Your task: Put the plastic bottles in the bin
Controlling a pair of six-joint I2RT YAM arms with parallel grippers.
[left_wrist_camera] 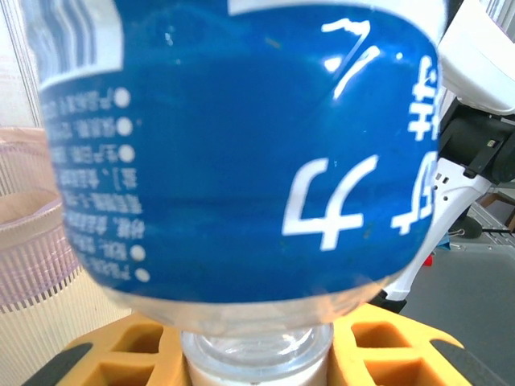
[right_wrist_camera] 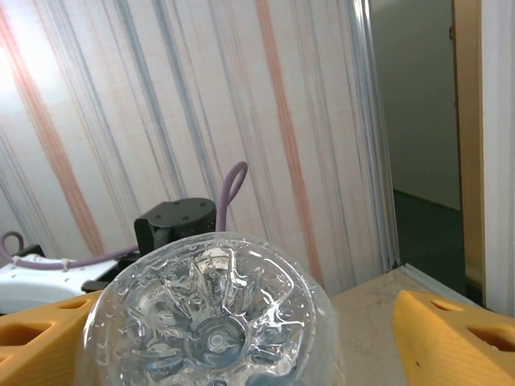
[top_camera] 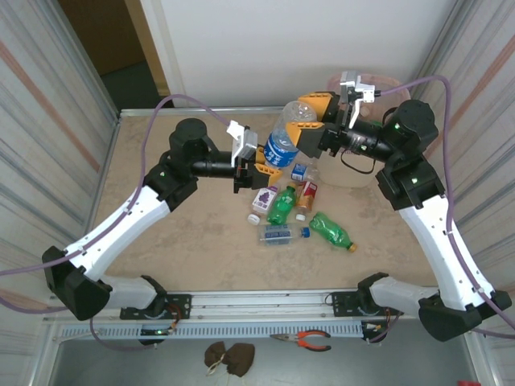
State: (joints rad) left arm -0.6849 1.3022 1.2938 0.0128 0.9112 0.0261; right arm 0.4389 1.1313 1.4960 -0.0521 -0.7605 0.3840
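My left gripper (top_camera: 259,166) clamped on neck of blue-label bottle (top_camera: 283,143), lifted above table (top_camera: 185,233). My right gripper (top_camera: 306,121) wide, fingers astride bottle's base, one clear of it. Below, loose bottles (top_camera: 282,205) on table; bin (top_camera: 385,79) behind right arm.

**Lighting / image quality check**

In the top view we get bright, even light from overhead. Shadows on the tabletop (top_camera: 201,241) are soft and faint. Straight rails bow a little toward the frame edges, which is wide-lens distortion. In the left wrist view the blue-label bottle (left_wrist_camera: 241,161) sits too close to the lens and its print is soft, the small text worst. In the right wrist view we see its clear base fairly sharp, with specular sparkle. The striped wall (right_wrist_camera: 201,121) is bright and washed out at left. The doorway (right_wrist_camera: 418,121) is dim.
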